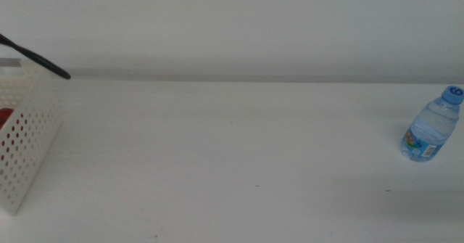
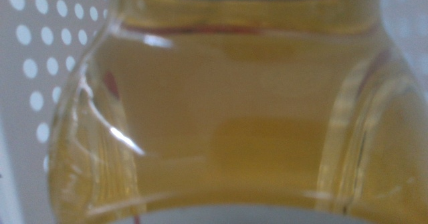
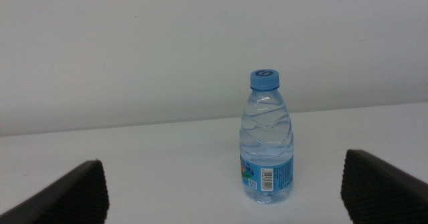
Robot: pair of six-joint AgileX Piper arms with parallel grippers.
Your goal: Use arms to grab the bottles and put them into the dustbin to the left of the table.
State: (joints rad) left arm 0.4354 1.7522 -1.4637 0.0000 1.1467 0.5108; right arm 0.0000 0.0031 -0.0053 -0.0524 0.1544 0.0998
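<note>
— Bottles? On the table (image 1: 232, 149), the white dustbin (image 1: 25, 145) at the left edge shows red through its holes.
— And the juice bottle (image 2: 234, 117)?
— Against the left camera, beside perforated wall; grip unclear.
— The water bottle (image 3: 267, 140)?
— Upright, far right, before the right hand (image 3: 224, 190), jaws apart.

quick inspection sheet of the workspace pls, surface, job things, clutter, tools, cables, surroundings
surface: white table, bare across the middle
job's things: water bottle upright near the table's right edge; juice bottle fills the left wrist view, beside the holed wall of the dustbin; something red shows through the dustbin's holes at the left edge
clutter: nothing seen
tools: right tool open, facing the water bottle, not touching it; left tool's own parts not visible
cables: thin black cable above the dustbin
surroundings: plain white wall
</note>
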